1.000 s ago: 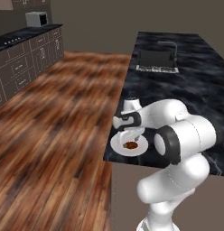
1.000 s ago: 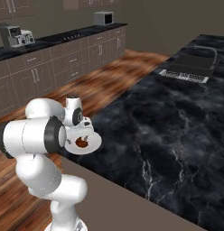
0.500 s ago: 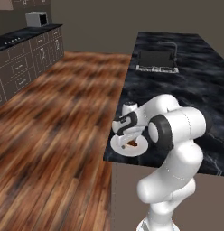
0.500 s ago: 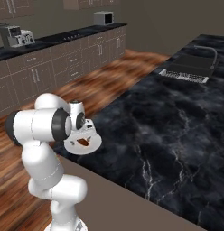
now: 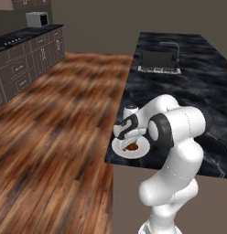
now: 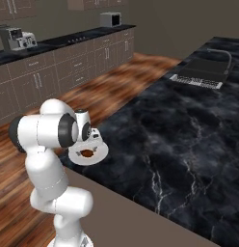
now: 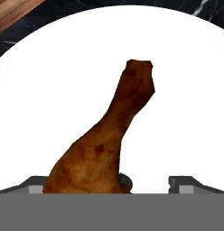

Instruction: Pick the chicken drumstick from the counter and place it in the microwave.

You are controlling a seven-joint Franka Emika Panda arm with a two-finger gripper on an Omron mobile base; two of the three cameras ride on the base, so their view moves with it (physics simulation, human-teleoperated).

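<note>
- The drumstick (image 7: pixel 111 140) lies on a round white plate (image 5: pixel 139 149) at the near corner of the counter (image 5: pixel 193 91), close to the edge by the wood floor (image 5: pixel 56 132).
- In the hand view the drumstick's fat end is nearest the camera and its narrow end points away, toward the plate's far rim.
- The gripper (image 5: pixel 128 135) hangs low over the plate, just above the drumstick; its jaws stand wide apart and hold nothing.
- In the hand view the fat end of the meat covers the left fingertip (image 7: pixel 35 184), while the right fingertip (image 7: pixel 184 184) stands clear over bare plate; whether either touches the meat I cannot tell.
- In both base views the arm's bulky white elbow and forearm crowd the plate, hiding part of its rim.
- The microwave (image 5: pixel 36 19) sits far off on the back-wall cabinet run (image 6: pixel 68 62), well apart from the plate, with the open floor between them.
- A sink (image 5: pixel 159 61) with a faucet (image 6: pixel 222 55) is set in the counter's far end, well away from the plate.
- A coffee machine (image 6: pixel 16 37) stands on the back run, along from the microwave.
- The dark marbled stone between plate and sink carries nothing that I can make out.
</note>
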